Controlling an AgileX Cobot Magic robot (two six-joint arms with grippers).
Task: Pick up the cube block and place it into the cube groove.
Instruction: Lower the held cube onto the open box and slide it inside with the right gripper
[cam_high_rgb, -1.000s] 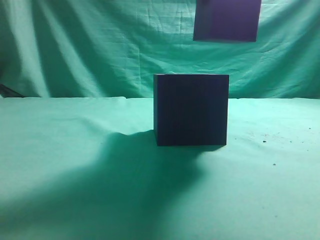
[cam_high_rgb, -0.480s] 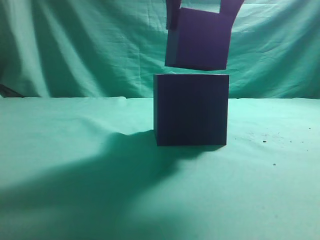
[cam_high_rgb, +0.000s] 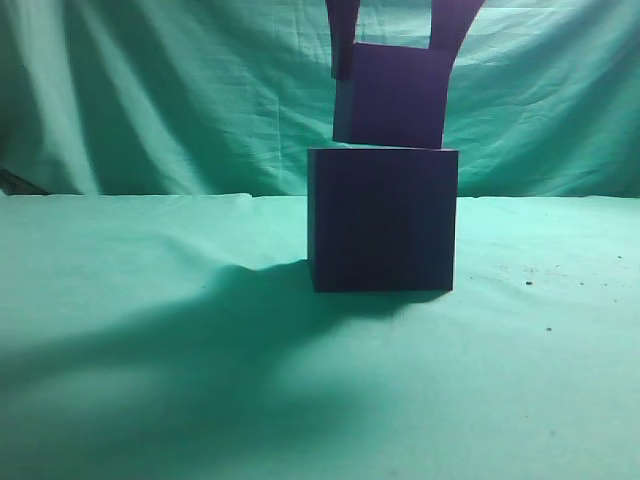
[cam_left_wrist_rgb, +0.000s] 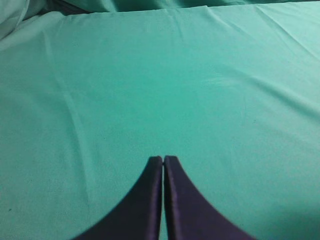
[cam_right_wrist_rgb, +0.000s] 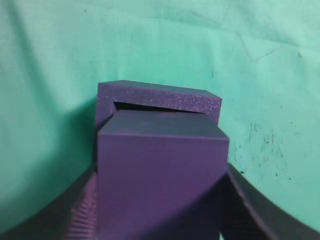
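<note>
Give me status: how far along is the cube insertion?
Done: the right pincer has the purple cube block picked up and carried over the dark navy box. In hand: the block's lower edge sits at the box's top rim, slightly tilted; the right wrist view shows the opening just beyond it. Left: lower it in, release. The left pincer is shut and idle over bare cloth.

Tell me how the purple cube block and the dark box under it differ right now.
The cube block is held in the air by the right gripper; the dark box rests on the green cloth. The cube block is a lighter purple and narrower; the dark box is near navy and wider. The cube block looks slightly tilted; the dark box sits square. The wrist view shows the dark box open on top. Both are plain and cube-shaped.
</note>
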